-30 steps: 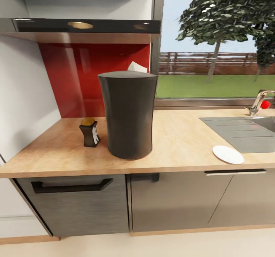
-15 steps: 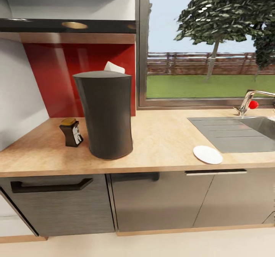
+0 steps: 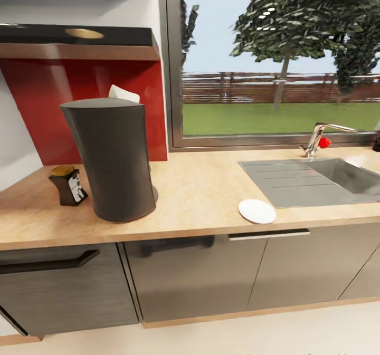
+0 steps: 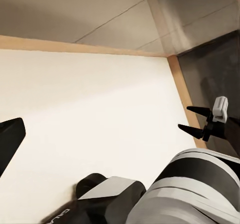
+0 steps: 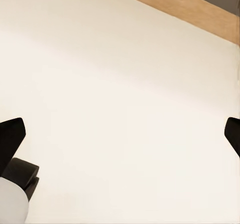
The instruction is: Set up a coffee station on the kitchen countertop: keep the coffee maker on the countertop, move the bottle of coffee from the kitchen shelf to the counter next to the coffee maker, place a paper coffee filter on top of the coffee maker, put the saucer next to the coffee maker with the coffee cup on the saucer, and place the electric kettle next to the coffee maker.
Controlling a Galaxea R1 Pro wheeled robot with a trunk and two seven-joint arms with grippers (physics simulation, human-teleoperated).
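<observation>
from the head camera i see one coffee maker [image 3: 112, 159], a tall matte dark-grey tower that narrows toward the middle and has a flat top, standing upright on the bench [image 3: 206, 186], a light beige wood-look slab over dark grey cabinet fronts. one paper coffee filter [image 3: 123, 93] shows as a thin white angular piece poking up at the back edge of the maker's top. one bottle of coffee [image 3: 68, 185], a small squarish dark-brown jar with a golden-tan lid and a black-and-white label, stands just beside the maker, toward the wall, far shorter than it. one saucer [image 3: 257, 211], small, flat, round and white, lies near the bench's front edge, well apart from the maker and just in front of the grey sink [image 3: 311, 178], which has one tap [image 3: 318, 138] with a red knob. the kitchen shelf [image 3: 79, 34], a glossy dark board, hangs above the red back panel [image 3: 84, 107] behind the maker. in the left wrist view my left claw [image 4: 120, 129] has its fingers wide apart with nothing between them, over pale floor [image 4: 90, 109] near a wooden plinth, and the right claw [image 4: 200, 123] shows off beside it with its fingers apart. in the right wrist view that claw [image 5: 122, 134] is likewise spread wide and empty over the same pale floor, none of the task's things near either claw.
</observation>
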